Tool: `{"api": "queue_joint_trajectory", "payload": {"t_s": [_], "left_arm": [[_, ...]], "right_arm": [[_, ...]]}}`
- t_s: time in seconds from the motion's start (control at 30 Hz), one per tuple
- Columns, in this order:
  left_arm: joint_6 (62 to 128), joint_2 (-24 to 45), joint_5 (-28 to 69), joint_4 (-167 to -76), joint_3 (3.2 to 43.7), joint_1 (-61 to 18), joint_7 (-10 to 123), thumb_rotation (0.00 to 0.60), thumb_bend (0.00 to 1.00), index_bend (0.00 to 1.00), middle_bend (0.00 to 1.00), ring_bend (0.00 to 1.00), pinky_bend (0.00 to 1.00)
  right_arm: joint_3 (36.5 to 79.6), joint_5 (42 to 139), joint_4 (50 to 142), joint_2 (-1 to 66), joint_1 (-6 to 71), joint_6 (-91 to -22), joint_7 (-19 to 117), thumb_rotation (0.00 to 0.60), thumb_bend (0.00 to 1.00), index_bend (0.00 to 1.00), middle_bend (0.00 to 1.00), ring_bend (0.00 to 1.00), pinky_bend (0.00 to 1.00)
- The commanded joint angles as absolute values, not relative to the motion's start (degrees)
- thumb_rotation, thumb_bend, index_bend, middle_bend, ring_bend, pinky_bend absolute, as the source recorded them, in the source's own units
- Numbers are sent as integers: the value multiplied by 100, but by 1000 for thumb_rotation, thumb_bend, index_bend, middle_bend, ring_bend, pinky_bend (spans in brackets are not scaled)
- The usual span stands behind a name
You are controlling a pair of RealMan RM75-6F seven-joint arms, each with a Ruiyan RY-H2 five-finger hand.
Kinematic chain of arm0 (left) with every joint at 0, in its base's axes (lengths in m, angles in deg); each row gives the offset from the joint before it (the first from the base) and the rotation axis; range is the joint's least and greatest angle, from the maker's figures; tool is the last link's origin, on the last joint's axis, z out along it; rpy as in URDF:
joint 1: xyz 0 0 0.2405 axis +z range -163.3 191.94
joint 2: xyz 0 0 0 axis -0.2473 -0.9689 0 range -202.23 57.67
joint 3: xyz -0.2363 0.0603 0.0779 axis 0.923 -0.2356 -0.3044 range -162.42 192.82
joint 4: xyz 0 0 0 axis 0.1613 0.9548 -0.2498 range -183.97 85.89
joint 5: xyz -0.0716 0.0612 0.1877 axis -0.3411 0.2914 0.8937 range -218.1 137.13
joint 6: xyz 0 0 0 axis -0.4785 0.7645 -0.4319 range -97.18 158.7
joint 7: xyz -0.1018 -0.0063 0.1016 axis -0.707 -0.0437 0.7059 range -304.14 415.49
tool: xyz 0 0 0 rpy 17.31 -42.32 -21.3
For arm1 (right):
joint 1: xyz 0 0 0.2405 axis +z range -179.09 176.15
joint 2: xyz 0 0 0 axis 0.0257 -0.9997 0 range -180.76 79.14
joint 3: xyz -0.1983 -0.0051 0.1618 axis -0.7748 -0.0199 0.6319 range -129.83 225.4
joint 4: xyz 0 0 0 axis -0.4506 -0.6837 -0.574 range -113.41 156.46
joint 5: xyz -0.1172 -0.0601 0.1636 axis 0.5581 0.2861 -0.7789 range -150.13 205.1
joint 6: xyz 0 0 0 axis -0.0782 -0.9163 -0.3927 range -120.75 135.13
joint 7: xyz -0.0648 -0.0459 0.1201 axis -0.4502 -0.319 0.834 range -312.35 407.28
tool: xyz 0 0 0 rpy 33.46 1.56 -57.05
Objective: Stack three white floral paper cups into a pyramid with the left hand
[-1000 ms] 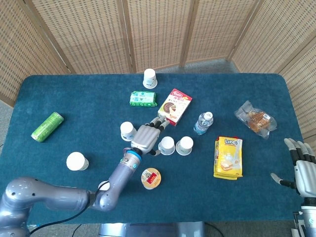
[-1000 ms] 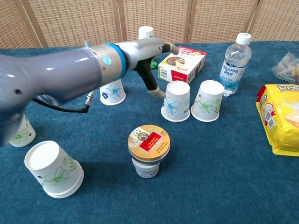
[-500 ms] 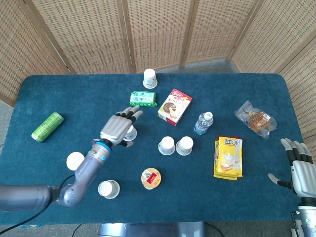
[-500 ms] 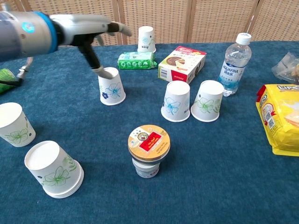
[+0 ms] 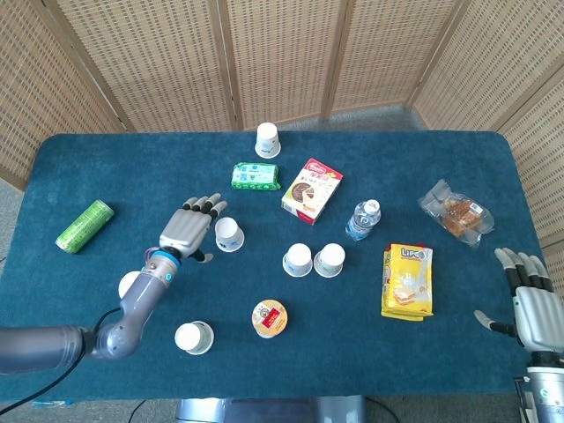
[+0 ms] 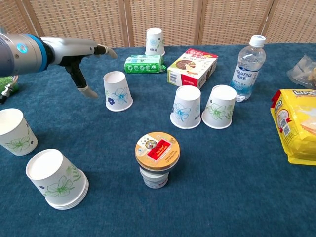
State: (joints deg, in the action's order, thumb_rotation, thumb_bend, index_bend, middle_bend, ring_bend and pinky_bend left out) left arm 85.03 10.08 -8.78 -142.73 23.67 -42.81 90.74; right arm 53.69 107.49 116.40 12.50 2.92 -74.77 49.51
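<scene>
Left hand [image 5: 185, 232] shifted left; blue-flower cup [image 5: 228, 233] just beside, untouched.

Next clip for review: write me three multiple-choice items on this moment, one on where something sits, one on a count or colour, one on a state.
1. Where do the two upside-down paper cups that stand side by side sit?
A. In front of the water bottle and the biscuit box
B. On top of the yellow snack bag
C. Beside the green can

2. What colour is the tablecloth?
A. Red
B. Dark blue
C. White

3. What is the left hand doing?
A. Gripping the bottle
B. Holding nothing, fingers apart, beside an upside-down cup
C. Pressing the round tin

Answers:
1 A: the cup pair stands just nearer the camera than the water bottle and biscuit box.
2 B: the tablecloth is dark blue.
3 B: the left hand is empty, next to the blue-flowered cup, not touching it.
</scene>
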Motion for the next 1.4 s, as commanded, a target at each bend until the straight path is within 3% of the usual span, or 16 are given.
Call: {"api": "queue_joint_trajectory", "payload": {"t_s": [0.03,0.23,0.53,1.0,1.4], "left_arm": [[8517,1204,-962,-14066,2375,-4318,9037,600,241,0,0,0,53],[8638,1502,-1076,-13808,2452,-4410,9108,600,241,25,19,17,219],[9088,1800,-1392,-13698,2521,-4527,9572,600,255,175,263,272,436],[9394,2208,-1350,-13438,2648,-4519,9792,600,314,310,466,467,548],[9194,1868,-491,-13739,2752,-4285,9219,600,316,316,475,466,543]], "right_arm": [[5370,10742,11638,1244,290,-7472,4966,600,0,0,0,0,0],[5377,10737,11638,1219,278,-7489,5013,600,0,0,0,0,0],[5386,10740,11644,1185,269,-7503,5083,600,0,0,0,0,0],[5391,10727,11627,1188,271,-7496,5099,600,0,0,0,0,0],[5378,10751,11616,1206,274,-7498,5084,600,0,0,0,0,0]]}}
